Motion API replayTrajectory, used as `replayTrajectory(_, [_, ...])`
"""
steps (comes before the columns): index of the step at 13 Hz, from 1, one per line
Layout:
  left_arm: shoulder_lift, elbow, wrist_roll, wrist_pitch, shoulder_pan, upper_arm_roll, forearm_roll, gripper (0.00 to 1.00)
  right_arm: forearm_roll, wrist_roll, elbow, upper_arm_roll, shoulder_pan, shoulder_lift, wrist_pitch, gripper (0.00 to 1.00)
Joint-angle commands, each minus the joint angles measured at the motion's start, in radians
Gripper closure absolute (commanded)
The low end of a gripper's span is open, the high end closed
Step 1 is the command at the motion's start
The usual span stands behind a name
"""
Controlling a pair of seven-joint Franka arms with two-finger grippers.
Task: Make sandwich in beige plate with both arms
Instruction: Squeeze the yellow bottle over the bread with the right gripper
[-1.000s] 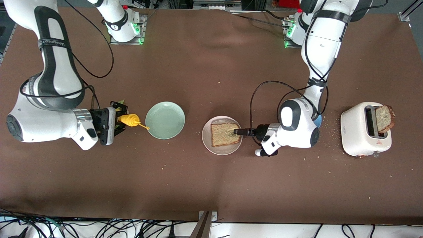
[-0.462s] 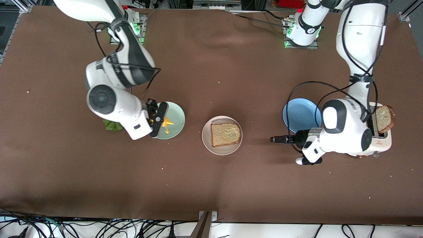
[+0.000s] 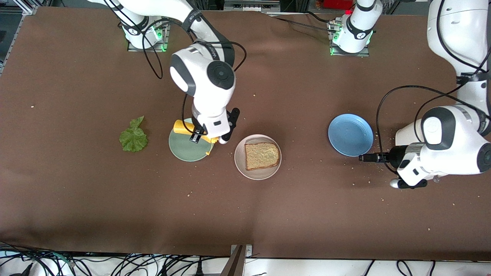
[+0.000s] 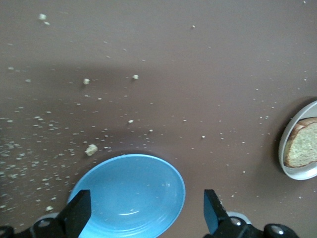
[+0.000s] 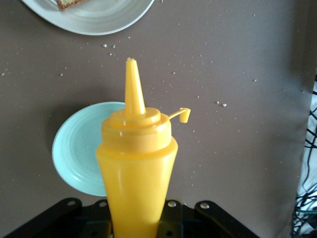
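The beige plate (image 3: 241, 168) sits mid-table with one slice of speckled toasted bread (image 3: 262, 155) on it. A green lettuce leaf (image 3: 133, 136) lies on the cloth toward the right arm's end. My right gripper (image 3: 196, 135) is shut on a yellow squeeze bottle (image 3: 180, 126), held over the mint-green plate (image 3: 184, 151) with its nozzle pointing toward the beige plate. The right wrist view shows the bottle (image 5: 136, 168) with its cap flipped open. My left gripper (image 3: 364, 157) is open and holds nothing, beside the blue plate (image 3: 350, 134). Its fingertips (image 4: 79, 218) hover above that plate's rim.
Crumbs (image 4: 90, 149) are scattered over the brown cloth around the blue plate. The left wrist view catches the beige plate's rim (image 4: 285, 163) and the bread (image 4: 302, 148) at its edge. Cables hang along the table's front edge (image 3: 115, 264).
The right arm swung the bottle from beside the lettuce to over the mint-green plate, uncovering the lettuce. The left gripper drew back from the bread to beside the blue plate.
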Motion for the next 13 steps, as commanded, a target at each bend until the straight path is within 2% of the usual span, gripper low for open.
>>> replayTrajectory(1, [-0.081, -0.011, -0.015, -0.058, 0.018, -0.012, 0.128, 0.0, -0.208, 0.132, 0.025, -0.016, 0.091, 0.085, 0.028, 1.0])
replayTrajectory(4, [-0.141, -0.011, -0.015, -0.124, 0.018, -0.012, 0.246, 0.0, -0.367, 0.26, 0.024, -0.018, 0.16, 0.161, 0.025, 1.0])
replayTrajectory(8, [-0.196, -0.011, -0.015, -0.156, 0.018, -0.005, 0.352, 0.0, -0.474, 0.35, 0.024, -0.018, 0.207, 0.227, 0.017, 1.0])
replayTrajectory(10, [-0.223, -0.01, -0.016, -0.159, 0.019, -0.004, 0.362, 0.0, -0.49, 0.358, 0.024, -0.018, 0.214, 0.231, 0.019, 1.0])
replayTrajectory(13, [-0.25, -0.008, -0.018, -0.176, 0.016, -0.015, 0.36, 0.0, -0.459, 0.363, 0.046, -0.013, 0.204, 0.218, 0.022, 1.0])
